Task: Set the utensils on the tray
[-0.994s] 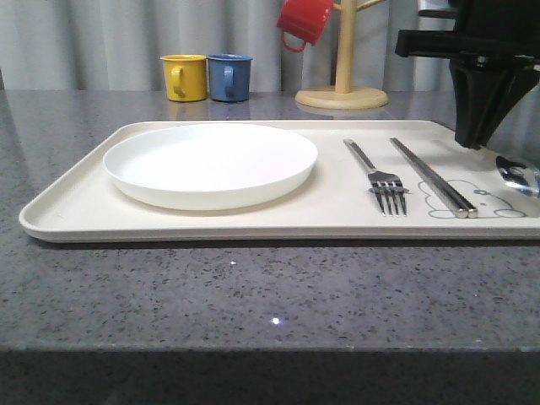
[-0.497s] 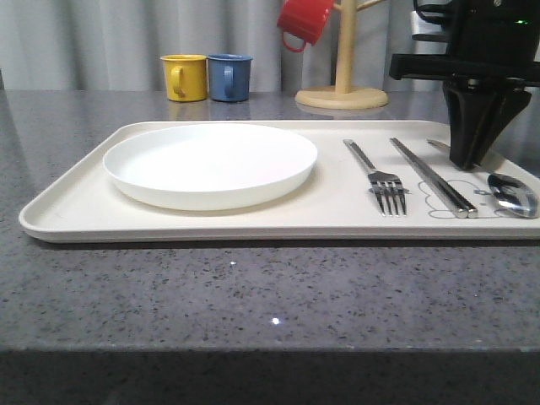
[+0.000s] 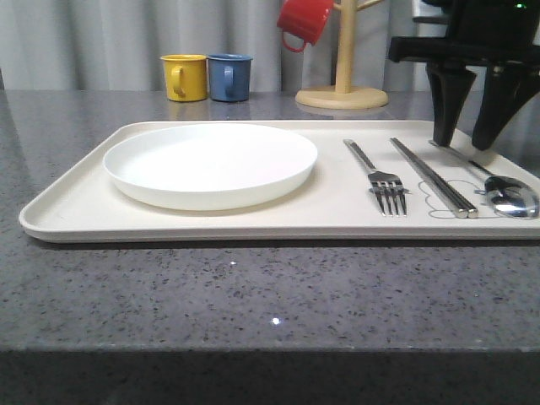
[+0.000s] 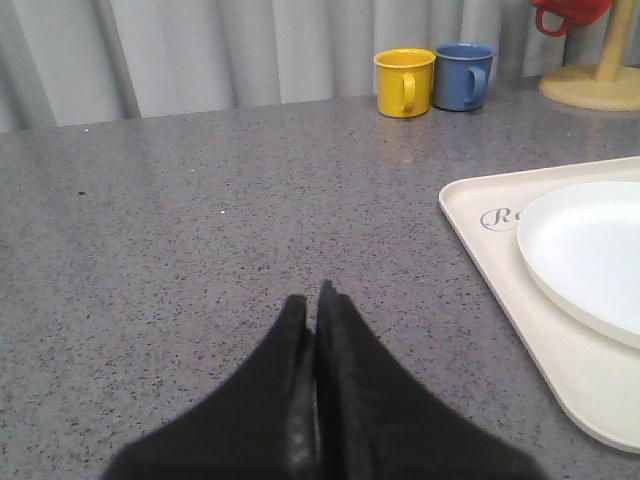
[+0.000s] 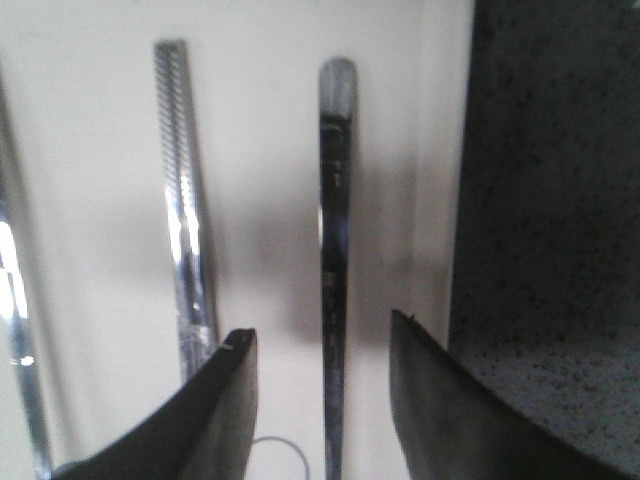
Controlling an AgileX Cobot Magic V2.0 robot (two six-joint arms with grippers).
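Observation:
The cream tray (image 3: pixel 76 207) holds the white plate (image 3: pixel 211 163), the fork (image 3: pixel 381 178), the chopsticks (image 3: pixel 432 177) and the spoon (image 3: pixel 510 193), which lies at the tray's right end. My right gripper (image 3: pixel 461 139) stands open over the spoon's handle, one finger on each side. In the right wrist view the spoon handle (image 5: pixel 335 250) lies flat on the tray between the open fingers (image 5: pixel 323 335), with a chopstick (image 5: pixel 183 200) beside it. My left gripper (image 4: pixel 312 300) is shut and empty over the bare counter, left of the tray (image 4: pixel 490 250) and plate (image 4: pixel 585 250).
A yellow mug (image 3: pixel 185 77) and a blue mug (image 3: pixel 229 77) stand behind the tray. A wooden mug tree (image 3: pixel 342 84) with a red mug (image 3: pixel 304 21) hanging on it stands at the back right. The tray's right edge meets dark counter (image 5: pixel 550 200).
My right gripper has opened and let go of the spoon, which now lies on the tray. The gripper has shifted slightly left.

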